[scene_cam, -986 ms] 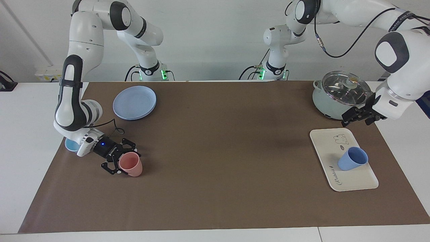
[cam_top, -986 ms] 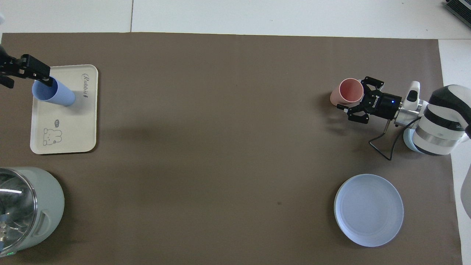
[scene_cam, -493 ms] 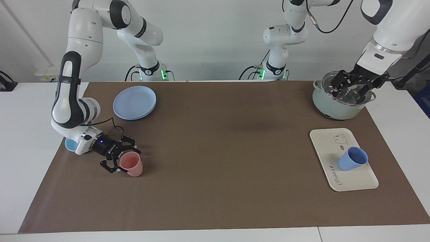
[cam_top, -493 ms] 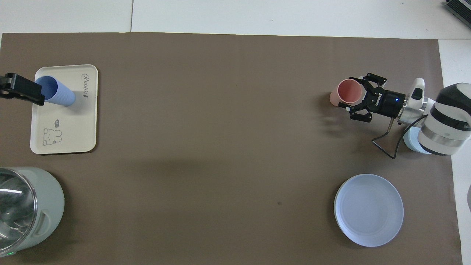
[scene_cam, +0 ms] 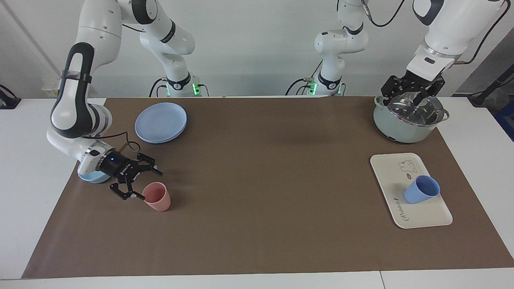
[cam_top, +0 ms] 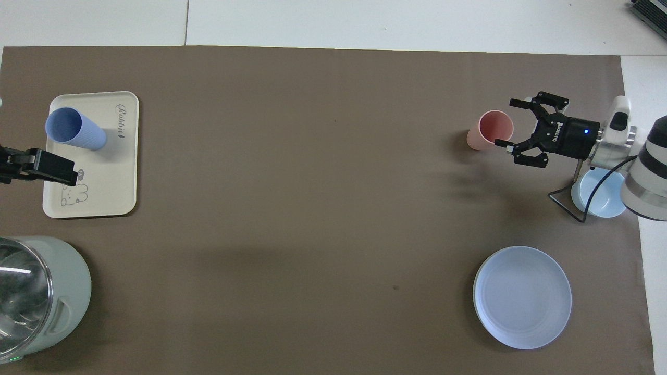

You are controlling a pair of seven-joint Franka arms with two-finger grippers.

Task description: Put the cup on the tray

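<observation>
Left tool [scene_cam: 413, 94]: fingers spread wide, holding nothing, raised over the tray, at the upper right of the facing view.
Right tool [scene_cam: 142, 182]: fingers spread wide, empty, low over the table [scene_cam: 261, 180] at the left of the facing view, just beside the pink tumbler [scene_cam: 157, 196]; whether a fingertip touches the tumbler's rim, I cannot tell.
Cup [scene_cam: 421, 190]: upright on the tray [scene_cam: 391, 172], lower right of the facing view, free of both tools.
Tray: flat on the table, just below the pot in the facing view.
Facing view only: the left tool's whole spread and its height above the tray.
Overhead view only: the light-blue bowl [cam_top: 599, 195] under the right arm's wrist shows almost whole; the left tool [cam_top: 52, 169] shows only as a dark tip at the left edge, overlapping the tray.
Blue plate [scene_cam: 161, 122]: upper left of the facing view.
</observation>
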